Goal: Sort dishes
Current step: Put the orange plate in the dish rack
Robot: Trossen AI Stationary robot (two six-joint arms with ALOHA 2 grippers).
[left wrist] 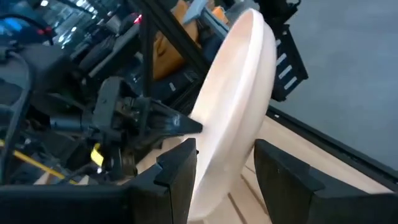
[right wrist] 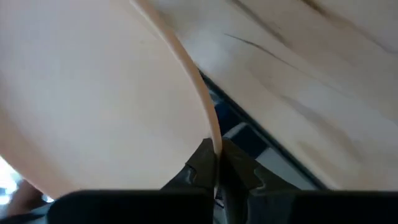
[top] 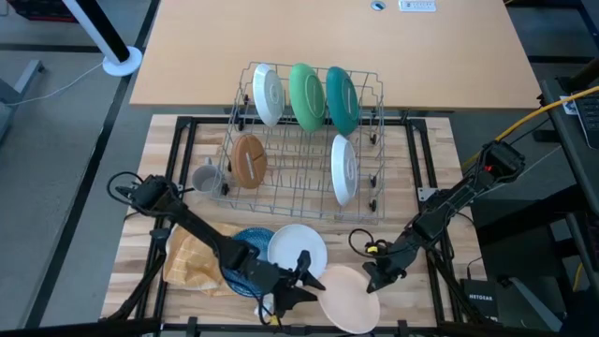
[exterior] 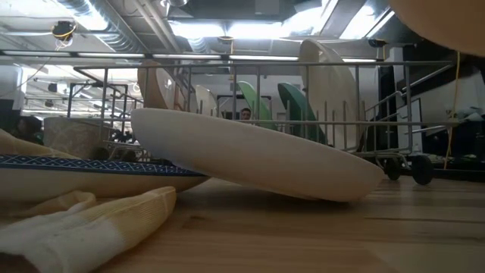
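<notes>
i am holding the peach plate [top: 348, 298] at the near edge of the table [top: 421, 300], in front of the wire rack [top: 304, 201]. my right gripper [right wrist: 216, 163] is pinching the plate's rim on the side away from the cloth, its fingers [right wrist: 200, 163] squeezed nearly together with only the thin rim between them. my left gripper [left wrist: 225, 177] is standing at the opposite edge of the same plate, its fingers [left wrist: 177, 171] partly spread with the rim sitting between them; i cannot tell whether they are actually pressing on it.

the white plate [top: 297, 249] is lying just in front of the rack, leaning on the blue patterned plate [top: 246, 253] beside it, which is resting partly on the yellow cloth [top: 192, 262]. from table height the white plate [exterior: 258, 155] is showing tilted, one edge raised over the blue plate [exterior: 83, 168].

in the rack, a white plate [top: 268, 94], a green plate [top: 306, 95] and a teal plate [top: 342, 98] are standing on edge along the far row. a brown plate [top: 249, 160] and another white plate [top: 344, 169] are standing in the nearer part. a small grey mug [top: 205, 178] is sitting just outside the rack, beside the brown plate.
</notes>
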